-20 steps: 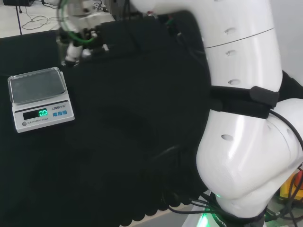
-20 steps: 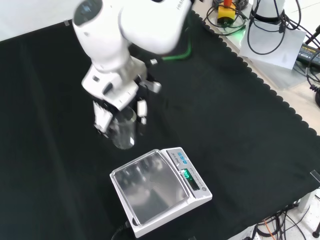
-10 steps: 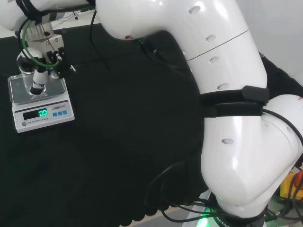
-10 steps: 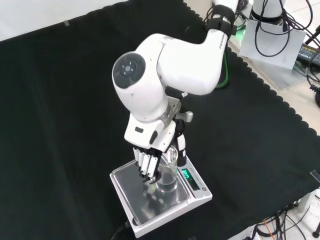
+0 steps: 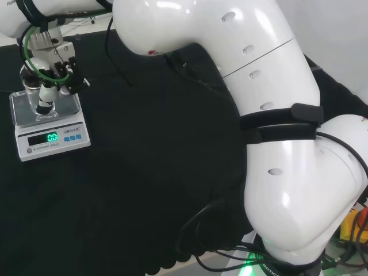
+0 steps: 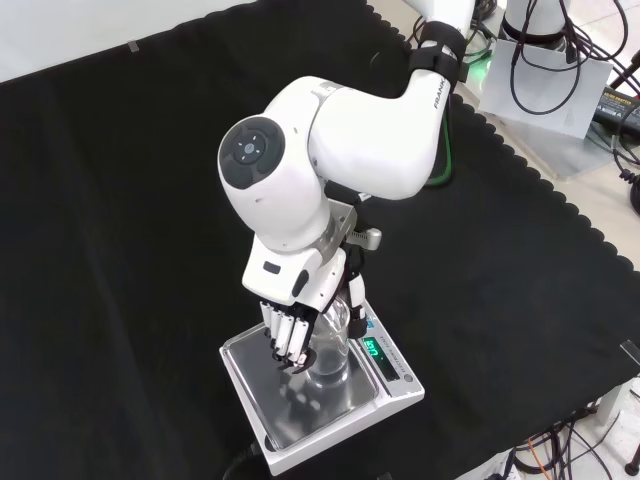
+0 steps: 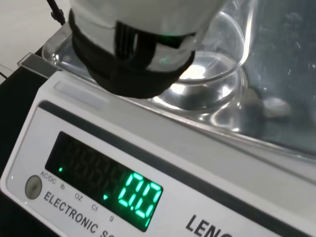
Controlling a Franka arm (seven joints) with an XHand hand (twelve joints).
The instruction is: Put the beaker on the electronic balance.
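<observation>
The electronic balance (image 6: 392,377) stands on the black cloth at the near edge in the front view, and at the left (image 5: 53,138) in the head view. My hand (image 6: 291,333) is over its steel pan (image 6: 262,358), fingers curled round a clear glass beaker (image 6: 331,348). The beaker is upright. In the wrist view the beaker's base (image 7: 210,85) sits at the pan (image 7: 289,54); whether it rests on it I cannot tell. In the head view the hand (image 5: 45,87) hangs over the pan (image 5: 22,112).
The arm's big white links (image 5: 276,144) stand at the right of the head view, and one link with a round grey cap (image 6: 268,170) stands over the hand in the front view. Cables and gear (image 6: 555,60) lie off the cloth at the far right.
One second ago the hand held the beaker above the cloth beside the balance. It has carried the beaker over the pan and lowered it a little since then.
</observation>
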